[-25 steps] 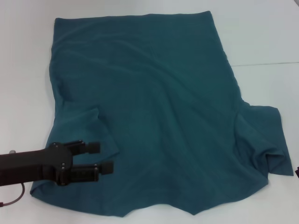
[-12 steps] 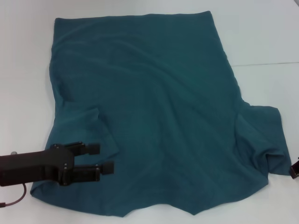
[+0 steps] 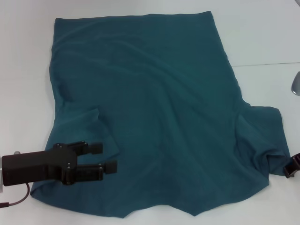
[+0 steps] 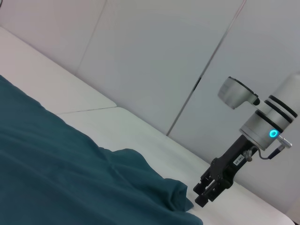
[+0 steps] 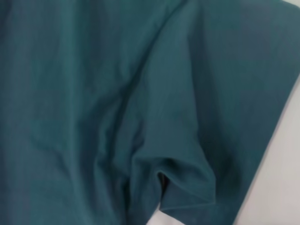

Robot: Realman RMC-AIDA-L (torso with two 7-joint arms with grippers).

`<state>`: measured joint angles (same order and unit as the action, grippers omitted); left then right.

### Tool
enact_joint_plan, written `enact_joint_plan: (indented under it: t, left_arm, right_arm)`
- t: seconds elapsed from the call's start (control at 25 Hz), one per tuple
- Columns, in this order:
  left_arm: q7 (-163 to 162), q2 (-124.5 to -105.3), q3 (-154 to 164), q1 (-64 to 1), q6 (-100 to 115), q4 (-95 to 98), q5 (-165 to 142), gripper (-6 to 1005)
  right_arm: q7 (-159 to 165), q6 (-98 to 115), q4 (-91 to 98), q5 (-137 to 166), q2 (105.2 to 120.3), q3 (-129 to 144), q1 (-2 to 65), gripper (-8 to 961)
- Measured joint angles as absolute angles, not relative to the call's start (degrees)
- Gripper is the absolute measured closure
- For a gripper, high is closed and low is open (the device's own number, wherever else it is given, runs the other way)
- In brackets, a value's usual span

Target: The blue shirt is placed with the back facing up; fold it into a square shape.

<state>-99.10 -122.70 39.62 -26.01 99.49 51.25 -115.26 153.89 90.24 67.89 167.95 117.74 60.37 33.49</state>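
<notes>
Since the earlier frame the right gripper (image 3: pixel 291 167) has come further in from the edge of the head view and now sits just beside the tip of the blue shirt's (image 3: pixel 154 108) right sleeve; the left gripper (image 3: pixel 107 157) has barely shifted. Its two black fingers are spread apart, holding nothing, and hover over the shirt's near left part beside the folded-in left sleeve. The right gripper (image 4: pixel 202 194) is partly open, and the left wrist view shows it low over the white table (image 3: pixel 262 37) at the sleeve's end. Outward, the shirt lies spread and creased across the table, hem at the far side.
</notes>
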Motion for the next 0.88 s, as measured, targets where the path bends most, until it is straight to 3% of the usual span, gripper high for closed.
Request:
enact_joint_plan:
  t: [0.88]
  left_arm:
    - [-98.96,-122.84,39.68,-25.69,98.69,50.27,-115.22,107]
  right_arm:
    - [156.11,86.8,64.36,168.05,117.84,64.57,33.92,401]
